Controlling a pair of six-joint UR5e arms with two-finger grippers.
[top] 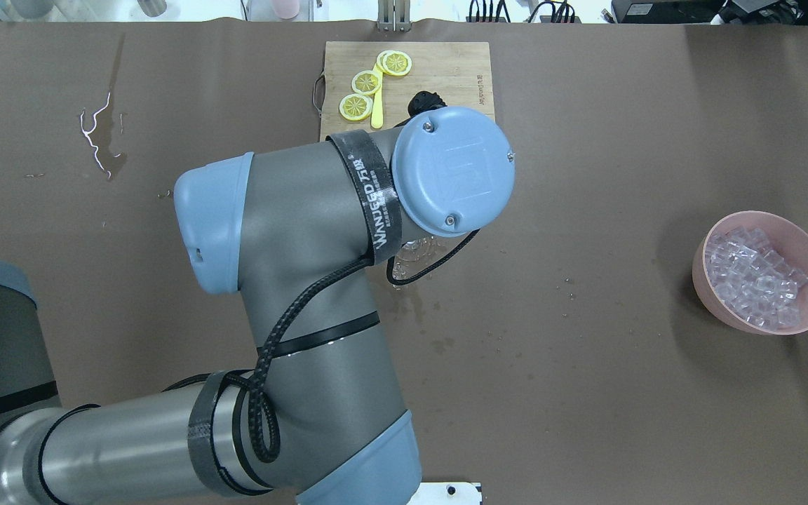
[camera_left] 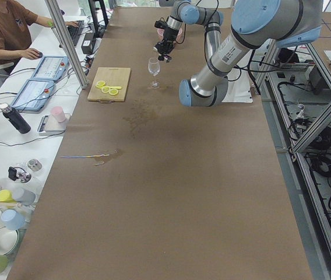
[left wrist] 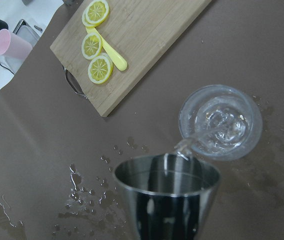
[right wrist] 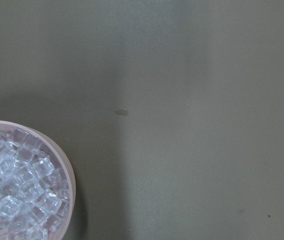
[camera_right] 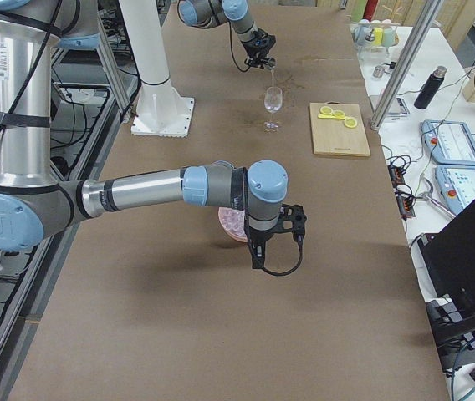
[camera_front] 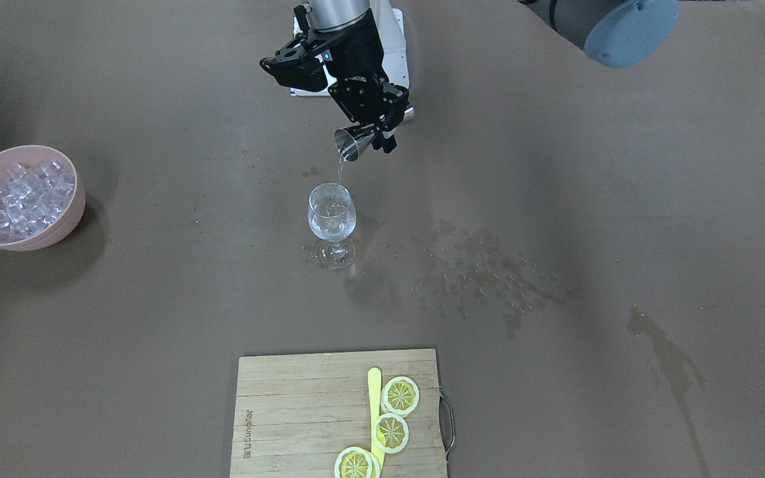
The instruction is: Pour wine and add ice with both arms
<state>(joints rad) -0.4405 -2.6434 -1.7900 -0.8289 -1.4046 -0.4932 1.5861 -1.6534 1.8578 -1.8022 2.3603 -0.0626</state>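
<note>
Brown desk (camera_front: 555, 166), splashed round the glass (camera_front: 331, 212). Pour under way — left tool (camera_front: 381, 131) clamps a jigger (camera_front: 350, 143) tilted above it. Ice (camera_front: 27, 199) not yet added, in its bowl (camera_front: 72, 222) well apart from the glass; right tool (camera_right: 273, 242) — I cannot tell its opening.

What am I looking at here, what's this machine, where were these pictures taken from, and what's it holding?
Two robot arms at a table. Four fixed cameras look on: from across, overhead and each end; two more sit on the wrists. The left gripper holds a jigger, tipped and pouring into a glass. The right arm hangs near a bowl of ice. A board carries lemon slices. The table is wet in patches.
</note>
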